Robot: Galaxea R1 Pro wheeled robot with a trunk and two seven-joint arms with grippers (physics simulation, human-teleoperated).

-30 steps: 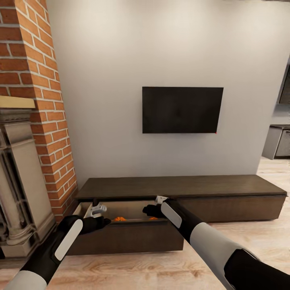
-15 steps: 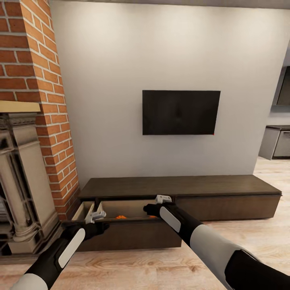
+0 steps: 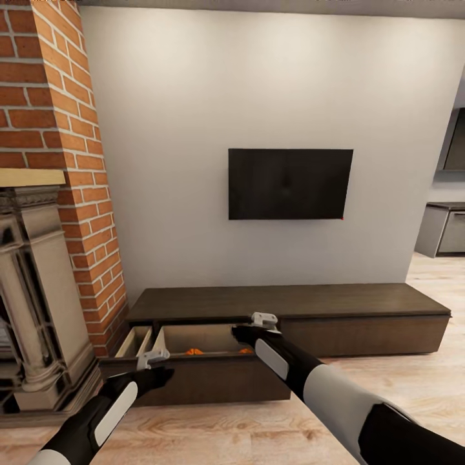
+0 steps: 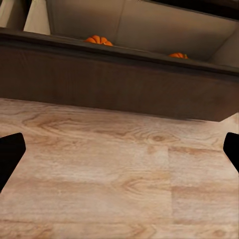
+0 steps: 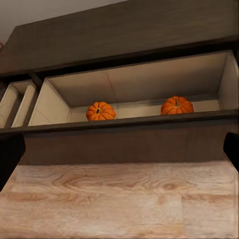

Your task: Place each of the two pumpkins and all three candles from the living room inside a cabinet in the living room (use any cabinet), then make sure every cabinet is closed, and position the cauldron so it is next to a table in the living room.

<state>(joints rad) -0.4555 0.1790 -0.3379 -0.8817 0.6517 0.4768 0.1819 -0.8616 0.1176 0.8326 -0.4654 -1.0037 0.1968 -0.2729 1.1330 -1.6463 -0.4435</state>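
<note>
The long dark-brown cabinet (image 3: 290, 300) stands against the wall with its left drawer (image 3: 194, 378) pulled open. Two orange pumpkins (image 5: 100, 111) (image 5: 177, 105) lie on the drawer's pale bottom; in the head view their tops (image 3: 192, 352) (image 3: 245, 351) peek over the drawer front. My left gripper (image 3: 158, 369) is open in front of the drawer front, over the floor, holding nothing. My right gripper (image 3: 240, 334) hovers open over the drawer's right part, fingertips (image 5: 231, 147) wide apart. The candles, cauldron and table are out of view.
A brick chimney (image 3: 58, 161) and a stone fireplace surround (image 3: 32, 290) stand close on the left. A black TV (image 3: 290, 184) hangs above the cabinet. Grey kitchen units (image 3: 445, 226) are far right. Pale wood floor (image 4: 119, 174) runs in front of the drawer.
The view has shifted slightly. My left gripper has pulled back from over the open drawer to in front of its front panel. The right gripper has hardly moved.
</note>
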